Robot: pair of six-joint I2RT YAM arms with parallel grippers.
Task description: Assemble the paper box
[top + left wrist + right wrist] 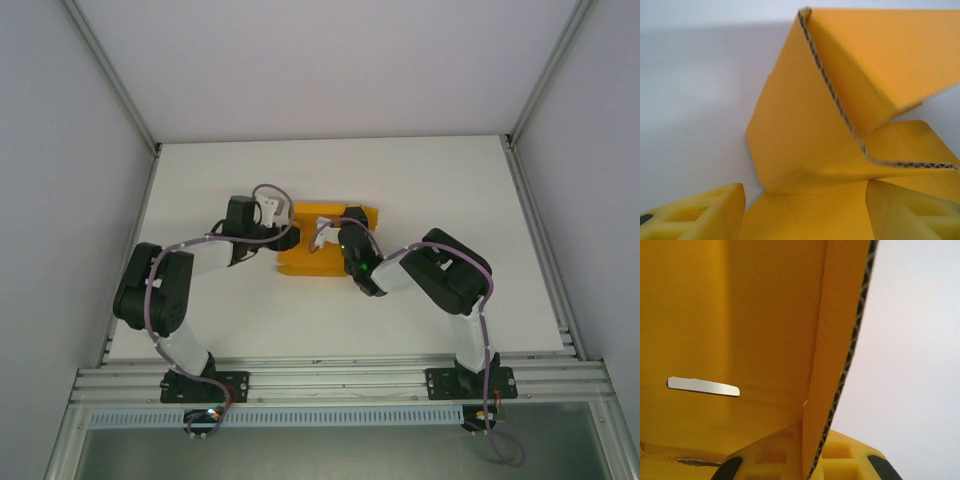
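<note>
Robot lab cell, white tabletop (450,190) enclosed by plain grey panels (50,150), aluminium profile frame (340,378), two arms (160,290) bolted on.

**Soft, Even Light; Close Views Blurred**

The overhead view was evenly lit, with faint shadows cast on the white table (450,180). In the left wrist view a grey shadow was thrown beside the paper box (805,145); the bottom of both wrist views was blurred.

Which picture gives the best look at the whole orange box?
The top external view: nearly the whole paper box shows, with its outline. The left wrist view gives its folded flaps up close; the right wrist view, an inner wall with a slot.
</note>
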